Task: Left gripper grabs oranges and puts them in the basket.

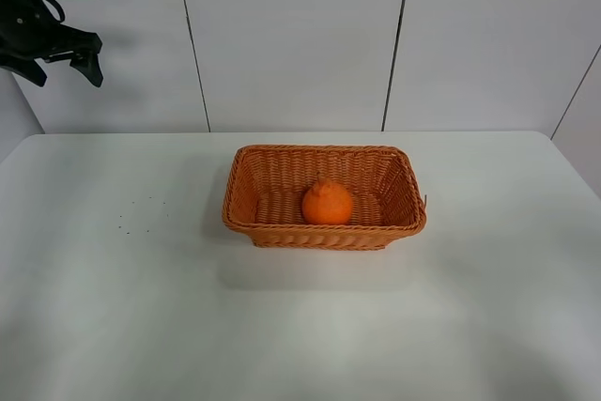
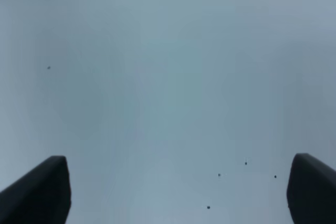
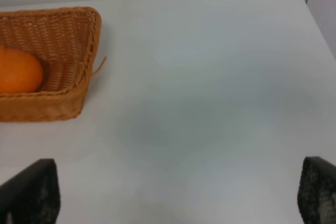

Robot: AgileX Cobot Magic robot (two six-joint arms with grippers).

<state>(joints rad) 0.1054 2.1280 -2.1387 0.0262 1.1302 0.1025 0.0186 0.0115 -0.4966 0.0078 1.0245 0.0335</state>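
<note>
Though I hang high over the far left corner of the broad white table [image 1: 470, 326], the work looks finished: the rectangular orange-brown wicker basket [image 1: 324, 149] holds the round bright orange fruit [image 1: 328, 204] on its floor, near the middle. My black left gripper [image 1: 68, 77] is spread wide, empty; nothing seems left to fetch.

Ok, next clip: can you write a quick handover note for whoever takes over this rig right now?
Left tool: open, empty, held high at the far left, well clear of the basket.
Right tool: open, empty, above the table; out of the high view.
Orange: lying inside the basket, near its middle.
Done: orange is in the basket.
Left: nothing apparent; no other orange in view.
</note>
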